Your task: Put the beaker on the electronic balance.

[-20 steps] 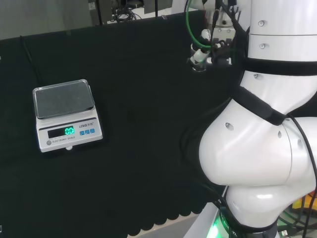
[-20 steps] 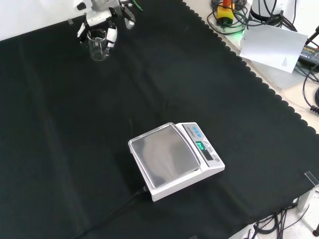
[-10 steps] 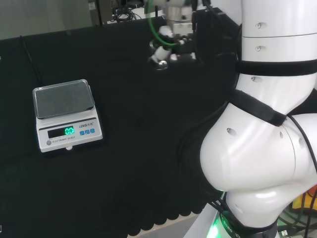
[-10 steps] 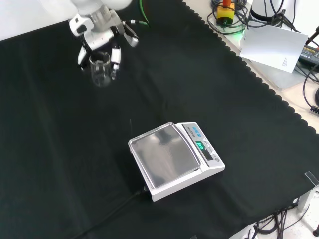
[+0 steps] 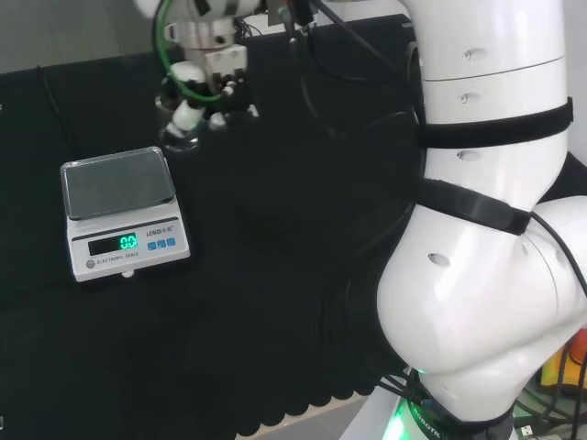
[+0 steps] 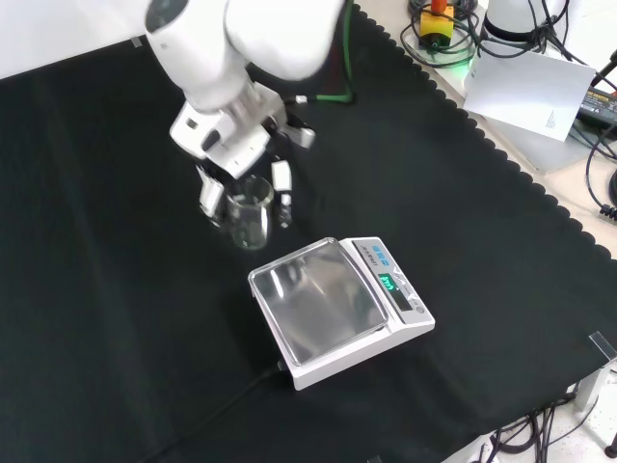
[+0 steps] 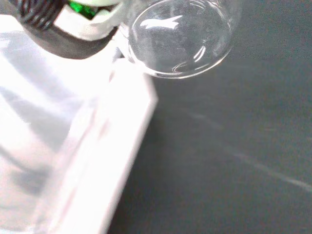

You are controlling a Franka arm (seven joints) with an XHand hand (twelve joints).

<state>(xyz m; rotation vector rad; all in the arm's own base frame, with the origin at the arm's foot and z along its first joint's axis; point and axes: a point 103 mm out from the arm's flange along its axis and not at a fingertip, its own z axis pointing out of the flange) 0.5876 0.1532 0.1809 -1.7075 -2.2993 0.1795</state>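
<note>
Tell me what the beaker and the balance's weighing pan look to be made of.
Beaker: clear glass or plastic, glossy; the black cloth shows through it, with bright glints on its base. Weighing pan: probably brushed metal, a dull grey sheen, set on the balance's white, likely plastic body.

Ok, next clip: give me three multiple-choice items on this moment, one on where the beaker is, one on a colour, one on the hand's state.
1. Where is the beaker?
A. on the scale's pan
B. held in the hand, beside the scale
C. lying on the cloth

2. What colour are the lit digits on the scale?
A. red
B. green
C. blue

3. What is the hand doing?
A. grasping the beaker
B. open, holding nothing
C. pressing a scale button

Key: 1 B, the front view shows the beaker just past the bare pan; 2 B, the display glows green; 3 A, fingers flank the glass.
</note>
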